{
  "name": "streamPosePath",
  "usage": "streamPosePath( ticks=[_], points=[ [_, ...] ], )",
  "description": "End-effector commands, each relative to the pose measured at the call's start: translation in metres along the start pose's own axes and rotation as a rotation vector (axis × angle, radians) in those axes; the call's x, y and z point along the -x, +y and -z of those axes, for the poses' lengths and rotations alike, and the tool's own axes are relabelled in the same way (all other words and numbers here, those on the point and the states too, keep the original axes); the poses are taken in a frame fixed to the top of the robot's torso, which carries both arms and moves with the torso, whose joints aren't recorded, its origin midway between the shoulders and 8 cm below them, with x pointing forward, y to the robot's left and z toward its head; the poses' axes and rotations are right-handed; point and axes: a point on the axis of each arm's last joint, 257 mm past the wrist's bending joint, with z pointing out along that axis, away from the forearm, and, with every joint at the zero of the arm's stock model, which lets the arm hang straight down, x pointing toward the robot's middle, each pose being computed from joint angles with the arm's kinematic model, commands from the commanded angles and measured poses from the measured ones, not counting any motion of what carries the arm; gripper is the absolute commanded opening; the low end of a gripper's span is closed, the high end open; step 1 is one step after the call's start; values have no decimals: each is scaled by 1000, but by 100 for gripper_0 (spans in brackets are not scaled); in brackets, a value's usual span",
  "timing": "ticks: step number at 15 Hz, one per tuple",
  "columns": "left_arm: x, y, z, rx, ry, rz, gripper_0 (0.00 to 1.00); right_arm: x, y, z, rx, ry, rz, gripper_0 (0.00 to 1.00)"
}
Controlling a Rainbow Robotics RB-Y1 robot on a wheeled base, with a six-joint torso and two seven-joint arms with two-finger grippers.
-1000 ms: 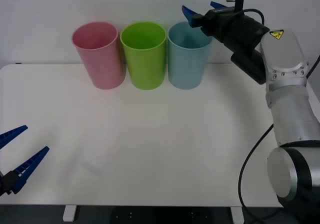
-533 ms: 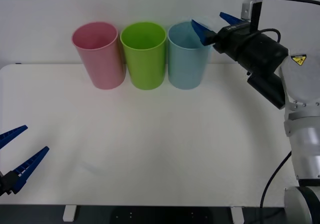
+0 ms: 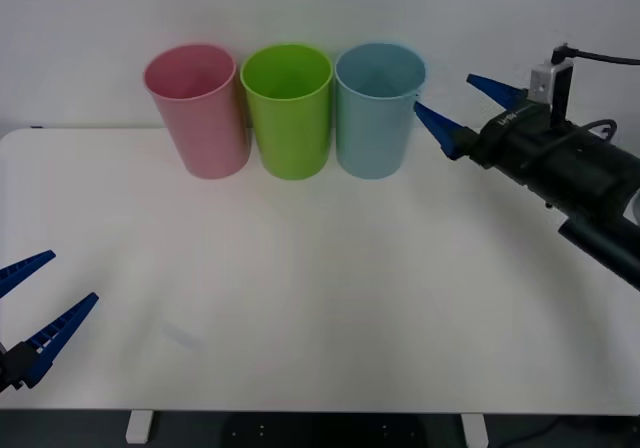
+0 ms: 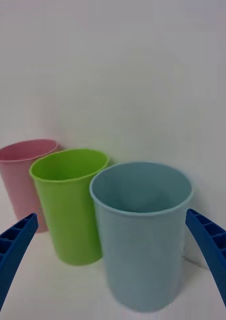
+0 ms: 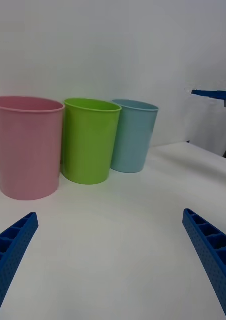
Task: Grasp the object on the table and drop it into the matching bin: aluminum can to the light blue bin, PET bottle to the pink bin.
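Table (image 3: 300, 288): white. Along the far edge, one row: pink bin (image 3: 197, 108), green bin (image 3: 288, 108), blue bin (image 3: 376, 106), neighbours touching or nearly so. Can: whereabouts cannot be told. Right gripper (image 3: 465, 108): fingers spread, empty, just beside the blue bin, above the far right corner. Left gripper (image 3: 35, 308): spread, empty, at the near left corner.

Right gripper (image 3: 468, 106) raised beside the light blue bin (image 3: 377, 108), near its rim, blue ribbed fingers (image 4: 212, 255) spread wide with nothing between them; black wrist and forearm stretching back away from that bin. Left gripper (image 3: 35, 313) parked well above the table, well apart from that bin, fingers likewise spread and empty.
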Motion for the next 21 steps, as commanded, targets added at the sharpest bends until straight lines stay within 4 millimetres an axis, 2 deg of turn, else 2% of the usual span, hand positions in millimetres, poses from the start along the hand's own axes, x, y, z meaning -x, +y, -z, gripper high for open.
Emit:
streamPosePath(
  ticks=[1, 9, 14, 17, 21],
  points=[
    [0, 0, 0, 0, 0, 0, 100, -19, 9, 36, 49, 32, 66, 100],
    [0, 0, 0, 0, 0, 0, 100, -53, 40, 126, 74, 104, 48, 100],
    [0, 0, 0, 0, 0, 0, 100, -67, 54, 166, 47, 147, 19, 100],
    [0, 0, 0, 0, 0, 0, 100, -75, 57, 178, 38, 166, 4, 100],
    [0, 0, 0, 0, 0, 0, 100, -80, 59, 181, 35, 176, -4, 100]
  ],
)
